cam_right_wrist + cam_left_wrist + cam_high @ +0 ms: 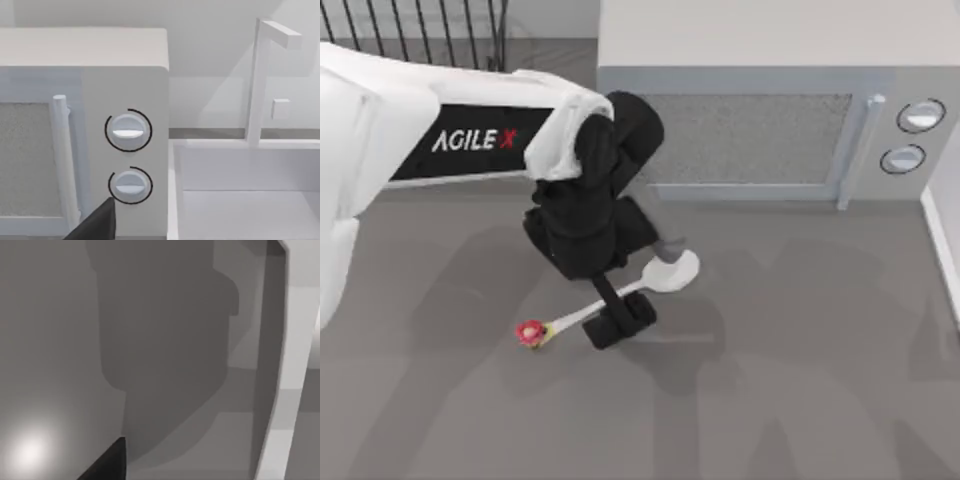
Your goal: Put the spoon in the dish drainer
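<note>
the left gripper [610,312] is low over the counter [800,380], and its 2 black fingers [617,322] stand at the middle of the spoon [620,297] handle. it seems they close around the handle, but i cannot tell if they really grip it. the spoon lies flat on the counter, bowl toward the microwave [770,120], red knob toward the near edge. the dish drainer [420,35] is well apart, at the far left corner. so i judge lifting and carrying are both left to do. the right arm is parked, looking at the microwave dials [128,131] and a sink [240,195].
</note>
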Motion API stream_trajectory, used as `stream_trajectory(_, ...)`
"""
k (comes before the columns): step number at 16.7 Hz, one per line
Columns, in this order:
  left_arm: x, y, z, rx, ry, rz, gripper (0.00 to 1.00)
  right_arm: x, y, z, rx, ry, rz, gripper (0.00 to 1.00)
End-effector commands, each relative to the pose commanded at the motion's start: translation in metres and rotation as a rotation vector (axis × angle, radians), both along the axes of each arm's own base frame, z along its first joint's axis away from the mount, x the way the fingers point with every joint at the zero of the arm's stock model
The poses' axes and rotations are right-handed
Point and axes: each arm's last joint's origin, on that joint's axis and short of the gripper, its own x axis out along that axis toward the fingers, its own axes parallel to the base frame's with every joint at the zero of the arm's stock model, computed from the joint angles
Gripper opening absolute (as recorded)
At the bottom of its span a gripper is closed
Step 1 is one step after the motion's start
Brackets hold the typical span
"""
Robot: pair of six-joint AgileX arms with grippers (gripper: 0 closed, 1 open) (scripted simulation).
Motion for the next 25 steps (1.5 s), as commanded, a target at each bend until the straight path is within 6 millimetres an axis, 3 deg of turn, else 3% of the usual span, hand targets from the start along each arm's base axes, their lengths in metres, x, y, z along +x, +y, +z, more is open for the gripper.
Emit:
stream_trajectory(6,0.0,0.0,0.0,0.0,0.0,0.0,0.02,0.0,0.0,0.0,0.0,0.0,0.0,1.0)
stream_trajectory(14,0.0,0.0,0.0,0.0,0.0,0.0,0.0,0.0,0.0,0.0,0.0,0.0,0.0,1.0)
stream_trajectory(15,-0.001,0.0,0.022,-0.033,-0.018,0.007,0.0,0.0,0.0,0.0,0.0,0.0,0.0,1.0)
stream_trajectory(18,0.008,0.008,0.029,-0.035,-0.014,0.013,0.0,0.0,0.0,0.0,0.0,0.0,0.0,1.0)
stream_trajectory(20,0.023,0.02,0.046,-0.036,-0.007,0.026,0.0,0.0,0.0,0.0,0.0,0.0,0.0,1.0)
stream_trajectory(22,0.037,0.031,0.073,-0.035,-0.001,0.042,0.0,0.0,0.0,0.0,0.0,0.0,0.0,1.0)
stream_trajectory(25,0.045,0.035,0.131,-0.03,0.006,0.053,0.0,0.0,0.0,0.0,0.0,0.0,0.0,1.0)
